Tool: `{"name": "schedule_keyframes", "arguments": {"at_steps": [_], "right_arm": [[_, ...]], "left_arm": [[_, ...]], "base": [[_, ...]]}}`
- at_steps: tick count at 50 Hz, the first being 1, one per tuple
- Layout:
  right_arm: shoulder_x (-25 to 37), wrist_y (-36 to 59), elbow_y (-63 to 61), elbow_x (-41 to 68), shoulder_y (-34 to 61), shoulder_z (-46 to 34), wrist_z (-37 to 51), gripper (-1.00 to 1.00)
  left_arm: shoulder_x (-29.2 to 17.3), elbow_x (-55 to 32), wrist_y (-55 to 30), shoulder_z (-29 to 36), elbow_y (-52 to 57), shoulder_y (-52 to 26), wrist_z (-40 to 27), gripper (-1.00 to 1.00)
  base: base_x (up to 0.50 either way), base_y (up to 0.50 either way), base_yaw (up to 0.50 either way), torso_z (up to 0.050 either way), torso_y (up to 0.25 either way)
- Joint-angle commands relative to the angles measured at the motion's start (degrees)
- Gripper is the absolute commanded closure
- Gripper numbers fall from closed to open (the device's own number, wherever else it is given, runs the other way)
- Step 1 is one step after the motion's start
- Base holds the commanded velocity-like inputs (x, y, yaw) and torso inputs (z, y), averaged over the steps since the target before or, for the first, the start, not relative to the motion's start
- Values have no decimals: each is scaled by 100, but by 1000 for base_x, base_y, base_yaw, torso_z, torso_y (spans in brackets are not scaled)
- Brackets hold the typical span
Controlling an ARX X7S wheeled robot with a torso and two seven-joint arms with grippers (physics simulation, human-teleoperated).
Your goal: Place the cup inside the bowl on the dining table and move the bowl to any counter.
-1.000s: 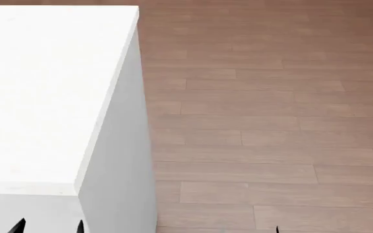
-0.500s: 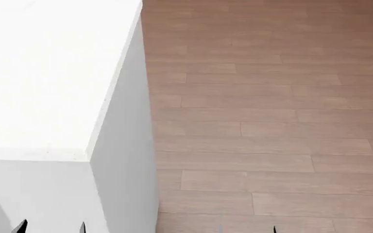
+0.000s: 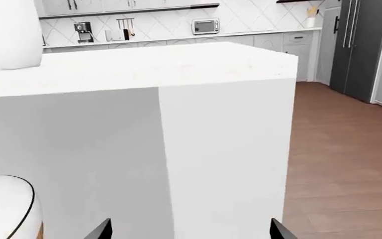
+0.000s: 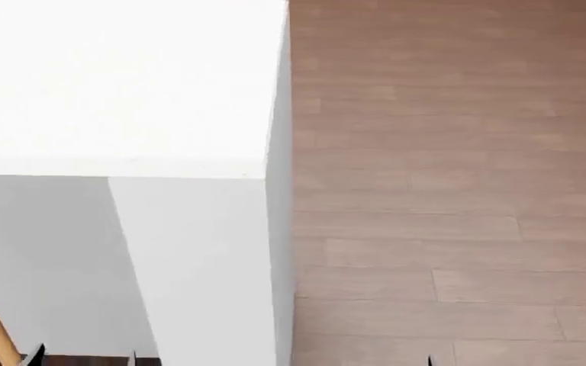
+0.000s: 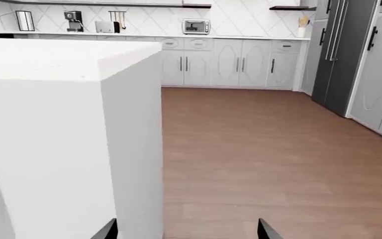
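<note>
The dining table is a white block; its near right corner fills the left of the head view. It also shows in the left wrist view and the right wrist view. The cup and the bowl are out of view. My left gripper is open and empty, low in front of the table's side wall. My right gripper is open and empty, beside the table's corner over the floor. A counter over pale cabinets runs along the far wall.
A white rounded shape sits on the table top, at the left; I cannot tell what it is. A white chair with wooden legs stands left of the left gripper. Brown wood floor lies to the right. Dark tall cabinets stand far right.
The head view has shifted: the table corner now sits further right and its near edge higher in the picture. A chair leg has come into view at the lower left.
</note>
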Motion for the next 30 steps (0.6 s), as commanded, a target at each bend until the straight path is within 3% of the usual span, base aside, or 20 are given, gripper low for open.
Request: {"name": "schedule_keyframes", "arguments": {"at_steps": [1,30], "right_arm": [[74,20,-9,31,7,-95,110,-100],[240,134,-29,24,69,-323,287,-100]], "left_arm": [[-91,-58,21,91,-19,-15,-62,-100],[-272,-205,74,219,52,64,-172,-100]], "base": [[-340,500,0,0,0],[-328,500,0,0,0]]}}
